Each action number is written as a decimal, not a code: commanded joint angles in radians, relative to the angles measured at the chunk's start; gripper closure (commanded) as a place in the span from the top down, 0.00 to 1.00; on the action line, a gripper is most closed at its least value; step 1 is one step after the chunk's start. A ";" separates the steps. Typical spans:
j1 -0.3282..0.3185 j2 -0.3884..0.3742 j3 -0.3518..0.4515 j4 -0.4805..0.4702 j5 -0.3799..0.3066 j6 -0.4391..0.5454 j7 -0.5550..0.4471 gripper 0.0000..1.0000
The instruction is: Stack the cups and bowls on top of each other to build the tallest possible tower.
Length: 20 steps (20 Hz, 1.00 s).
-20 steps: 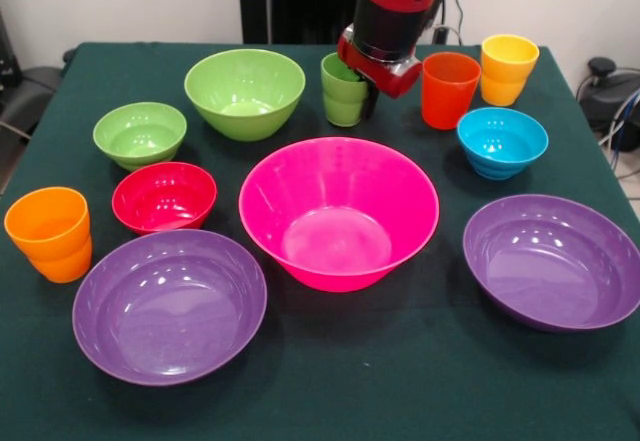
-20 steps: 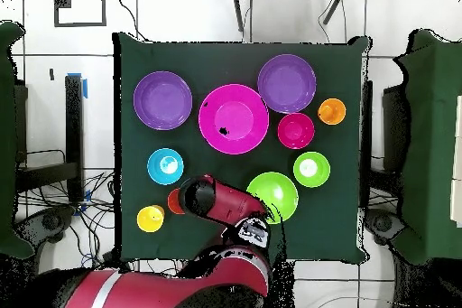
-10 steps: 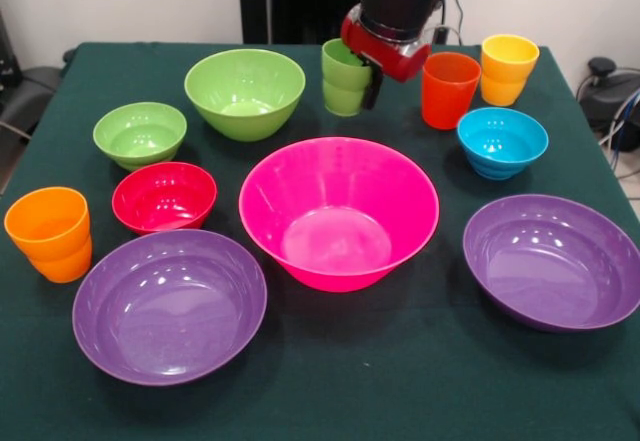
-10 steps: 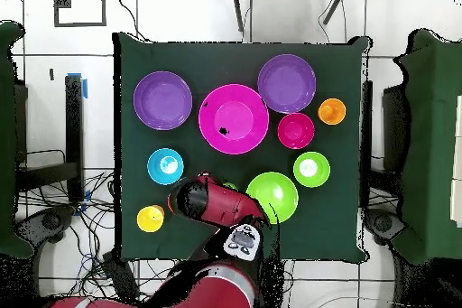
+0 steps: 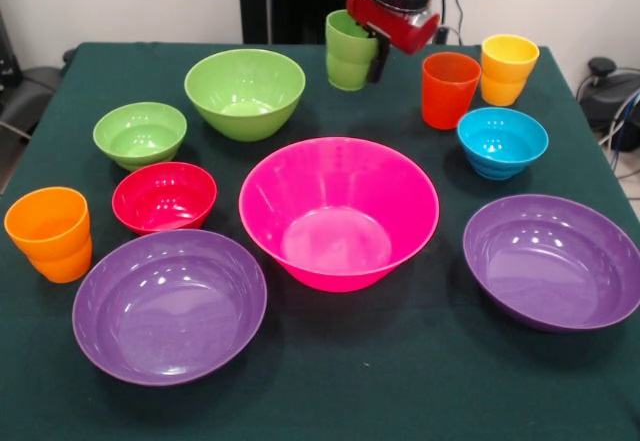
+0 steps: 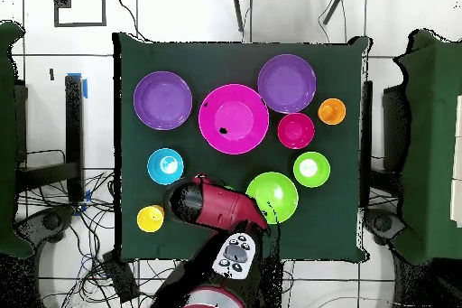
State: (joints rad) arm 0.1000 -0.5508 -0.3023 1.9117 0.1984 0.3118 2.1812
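While its fingers (image 5: pixel 374 53) stayed clamped on the glossy green plastic cup (image 5: pixel 349 51), lifted clear of the far worktop (image 5: pixel 420 381), the big hot-pink plastic bowl (image 5: pixel 338 211) waited as likely base.

Dark green tablecloth (image 5: pixel 400 381) covers table. Black chair (image 5: pixel 25 96) beside table edge. Cables (image 6: pixel 68 210) on white tiled floor (image 6: pixel 180 11). Dark panel (image 5: pixel 290 1) against white back wall (image 5: pixel 120 1).

Glossy smooth plastic bowls (image 5: pixel 338 211) and cups (image 5: pixel 450 89) on a matt dark-green cloth table cover (image 5: pixel 400 381).
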 commanded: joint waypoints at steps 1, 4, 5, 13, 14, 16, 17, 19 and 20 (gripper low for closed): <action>-0.050 -0.008 0.077 -0.089 -0.077 0.074 -0.018 0.00; -0.064 -0.011 0.089 -0.094 -0.087 0.078 -0.019 0.00; -0.073 -0.008 0.095 -0.102 -0.091 0.080 -0.022 0.00; -0.097 -0.003 0.118 -0.115 -0.113 0.081 -0.018 0.00; -0.099 -0.003 0.120 -0.115 -0.116 0.080 -0.018 0.00; -0.102 -0.004 0.125 -0.113 -0.120 0.076 -0.017 0.00; -0.104 -0.008 0.128 -0.109 -0.122 0.075 -0.017 0.00; -0.109 -0.013 0.133 -0.110 -0.129 0.079 -0.023 0.00; -0.112 -0.017 0.136 -0.112 -0.132 0.082 -0.028 0.00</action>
State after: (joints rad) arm 0.0036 -0.5732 -0.2944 1.8583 0.1324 0.3157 2.1812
